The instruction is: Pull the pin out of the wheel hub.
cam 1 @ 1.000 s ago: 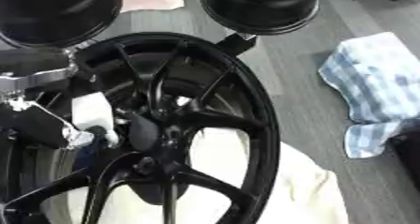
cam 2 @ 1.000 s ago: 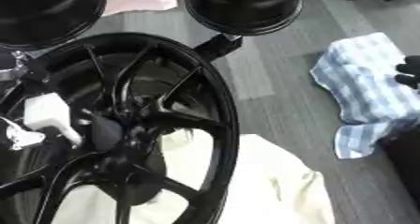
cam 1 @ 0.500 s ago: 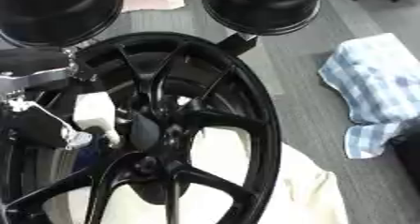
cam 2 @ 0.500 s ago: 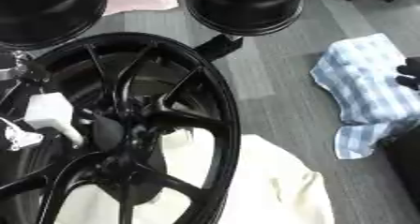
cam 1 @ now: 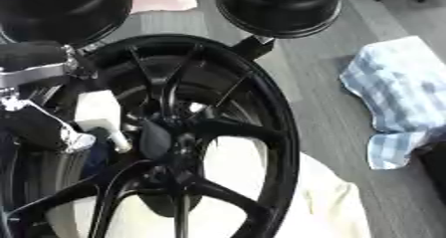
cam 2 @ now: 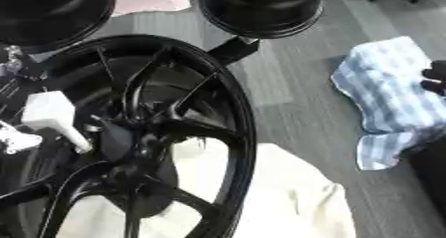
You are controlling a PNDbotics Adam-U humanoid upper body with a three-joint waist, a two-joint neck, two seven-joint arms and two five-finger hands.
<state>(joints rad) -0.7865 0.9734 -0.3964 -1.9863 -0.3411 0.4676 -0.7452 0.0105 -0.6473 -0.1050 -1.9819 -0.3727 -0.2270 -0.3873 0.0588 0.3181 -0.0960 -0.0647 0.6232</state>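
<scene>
Black and silver, the left robot hand [cam 1: 39,125] comes in from the left edge and sits over the wheel's left side, short of the hub [cam 1: 161,140], but it's so tangled with the spokes that I can't tell how its fingers stand. Just beside it there's a white blocky piece [cam 2: 51,113] with a pale stub pointing at the hub, maybe the pin, hard to say. The wheel [cam 1: 278,132] itself is glossy black with thin curved spokes, cut off at the bottom and left. Under it lies a cream cloth [cam 2: 296,197], showing through the spoke gaps. Two more round black shapes sit up top, both cropped. A blue checked towel [cam 2: 388,97] lies crumpled on the grey floor [cam 2: 287,72], well apart. The right robot hand [cam 2: 434,77] barely peeks in at the right edge, just dark fingertips.
</scene>
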